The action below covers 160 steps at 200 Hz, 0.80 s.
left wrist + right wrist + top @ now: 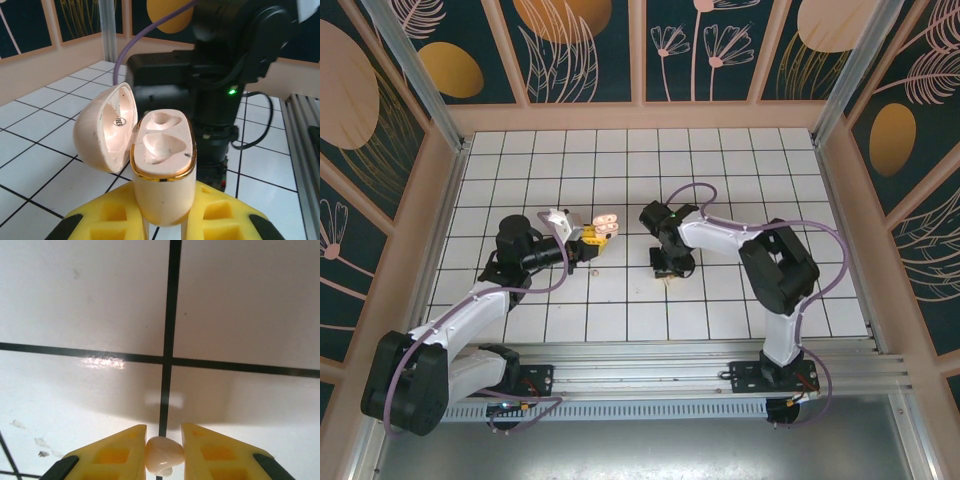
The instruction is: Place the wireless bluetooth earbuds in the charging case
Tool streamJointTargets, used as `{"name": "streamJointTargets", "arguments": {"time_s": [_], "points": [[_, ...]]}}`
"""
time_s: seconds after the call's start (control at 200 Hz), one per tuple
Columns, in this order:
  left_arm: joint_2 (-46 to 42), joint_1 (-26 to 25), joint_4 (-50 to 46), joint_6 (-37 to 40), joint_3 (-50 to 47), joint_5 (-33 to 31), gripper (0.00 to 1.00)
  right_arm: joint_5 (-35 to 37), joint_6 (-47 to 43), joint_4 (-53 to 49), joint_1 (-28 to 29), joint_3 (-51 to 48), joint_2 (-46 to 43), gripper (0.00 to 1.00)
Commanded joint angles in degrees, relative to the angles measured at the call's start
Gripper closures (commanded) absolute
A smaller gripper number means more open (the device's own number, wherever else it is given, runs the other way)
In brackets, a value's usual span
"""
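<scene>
Now the left claw [162,226] grips the charging case [162,185] by its base, lid [107,127] hinged back and both sockets [161,146] bare, presenting them for loading; the right claw [164,439], narrow, pinches a cream earbud [163,456] low over the bench [75,300], apparently to carry it across.

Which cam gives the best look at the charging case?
Left wrist: the charging case sits close up in the left gripper, lid open, both sockets empty. Top external has it as a small pink shape.

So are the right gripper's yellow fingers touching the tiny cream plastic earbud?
Touching. The right wrist view shows both yellow fingers pressing the cream earbud between them.
</scene>
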Motion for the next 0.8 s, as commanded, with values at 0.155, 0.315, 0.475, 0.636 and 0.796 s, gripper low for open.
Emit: {"name": "streamJointTargets", "arguments": {"time_s": [0.155, 0.315, 0.475, 0.636, 0.796], "points": [[0.08, -0.57, 7.70, 2.13, -2.74, -2.37, 0.93, 6.05, 7.57, 17.57, 0.64, -5.95, -14.91, 0.78], [-0.68, -1.23, 8.79, 6.60, -2.60, -5.16, 0.93, 9.47, 7.39, 28.54, 2.38, -7.97, -21.30, 0.79], [-2.23, -1.54, 6.88, 12.34, -3.13, -7.96, 0.93, 11.62, 4.80, 34.33, 4.67, -8.60, -26.06, 0.79], [-3.64, -1.63, 7.34, 14.13, -4.05, -9.94, 0.93, 12.11, 3.42, 40.28, 6.34, -10.18, -30.54, 0.79], [-3.85, -1.93, 7.62, 14.32, -4.37, -9.93, 0.93, 10.94, 2.57, 46.96, 8.24, -11.57, -32.08, 0.79]]}}
